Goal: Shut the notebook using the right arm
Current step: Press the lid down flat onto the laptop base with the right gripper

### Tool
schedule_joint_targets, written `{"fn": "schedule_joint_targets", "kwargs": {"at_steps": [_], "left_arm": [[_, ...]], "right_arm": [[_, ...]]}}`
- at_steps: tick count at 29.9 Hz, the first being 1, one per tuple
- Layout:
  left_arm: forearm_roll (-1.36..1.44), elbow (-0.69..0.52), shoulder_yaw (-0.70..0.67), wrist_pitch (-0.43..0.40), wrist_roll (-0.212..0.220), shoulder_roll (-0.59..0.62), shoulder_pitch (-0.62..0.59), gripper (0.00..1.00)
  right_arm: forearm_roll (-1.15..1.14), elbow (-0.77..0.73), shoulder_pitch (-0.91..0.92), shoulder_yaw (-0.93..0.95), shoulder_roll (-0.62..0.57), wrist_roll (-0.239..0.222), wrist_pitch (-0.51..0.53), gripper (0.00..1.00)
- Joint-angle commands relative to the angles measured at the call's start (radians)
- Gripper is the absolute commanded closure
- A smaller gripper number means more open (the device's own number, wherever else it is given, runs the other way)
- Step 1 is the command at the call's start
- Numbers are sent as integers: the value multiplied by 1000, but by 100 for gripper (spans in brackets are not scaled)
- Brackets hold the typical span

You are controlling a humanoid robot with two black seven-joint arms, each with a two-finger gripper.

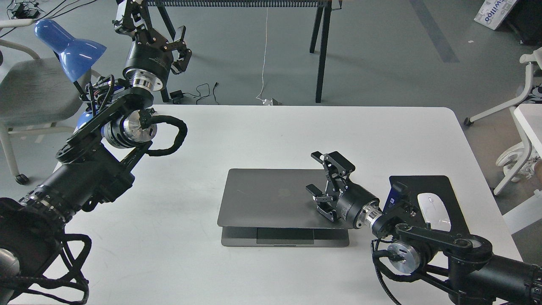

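Currently notebook (271,199) sits mid-table (237,135), lid tilted low with the trackpad strip showing at front; right gripper (326,186) jaws spread over lid's right side; left gripper (169,46) raised off-table, jaws spread; mouse (434,212) on mouse pad (449,190).

a single head view, forward and down from fairly near, over the white table (237,271)

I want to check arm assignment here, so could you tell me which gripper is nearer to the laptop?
Right. The right gripper is open over the right side of the laptop lid. The left gripper is raised far off, beyond the table's back-left corner.
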Motion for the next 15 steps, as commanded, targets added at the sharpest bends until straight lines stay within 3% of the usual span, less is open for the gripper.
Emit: {"fn": "schedule_joint_targets", "kwargs": {"at_steps": [1,15], "left_arm": [[0,3,0,0,0,0,0,0],[0,8,0,0,0,0,0,0]], "right_arm": [[0,16,-25,-1,0,0,-6,0],[-4,5,-111,-3,0,1,-27,0]]}}
